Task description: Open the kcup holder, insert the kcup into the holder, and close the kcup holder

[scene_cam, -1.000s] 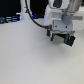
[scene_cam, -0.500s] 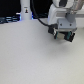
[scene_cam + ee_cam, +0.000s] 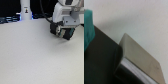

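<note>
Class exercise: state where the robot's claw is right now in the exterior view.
The claw hangs in the exterior view's upper right, low over the pale table.

no readable text, labels, numbers anywhere (both views too blurred)

Pale grey-white worktop (image 3: 30,55) filling most of exterior view, matte, evenly lit, faint soft shading only. Dark backdrop (image 3: 10,7) along far edge, near black. White upright post (image 3: 25,10) standing at far edge toward exterior view's left, blue glow (image 3: 15,19) at its base spreading along the edge. Blurred throughout, no walls, floor or windows discernible. Same pale surface (image 3: 139,17) in wrist view, soft focus, diffuse light.
</note>
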{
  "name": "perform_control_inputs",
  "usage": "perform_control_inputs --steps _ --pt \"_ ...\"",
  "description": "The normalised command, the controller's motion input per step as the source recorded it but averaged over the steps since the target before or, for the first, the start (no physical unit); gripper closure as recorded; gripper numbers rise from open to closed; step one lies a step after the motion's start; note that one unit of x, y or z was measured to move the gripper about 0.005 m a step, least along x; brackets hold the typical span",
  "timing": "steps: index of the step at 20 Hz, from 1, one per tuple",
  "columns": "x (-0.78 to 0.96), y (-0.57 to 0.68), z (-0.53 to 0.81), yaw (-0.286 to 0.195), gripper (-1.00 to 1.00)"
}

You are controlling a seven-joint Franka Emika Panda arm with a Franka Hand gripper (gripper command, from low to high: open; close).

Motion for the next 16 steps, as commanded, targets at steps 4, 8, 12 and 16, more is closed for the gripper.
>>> perform_control_inputs --steps 4,8,12,16 --pt "-0.64 0.45 0.0 0.097 -1.0" --pt "-0.67 0.41 0.0 0.097 -1.0" --pt "-0.67 0.4 0.01 0.091 -1.0" --pt "0.02 0.19 0.75 0.023 -1.0"
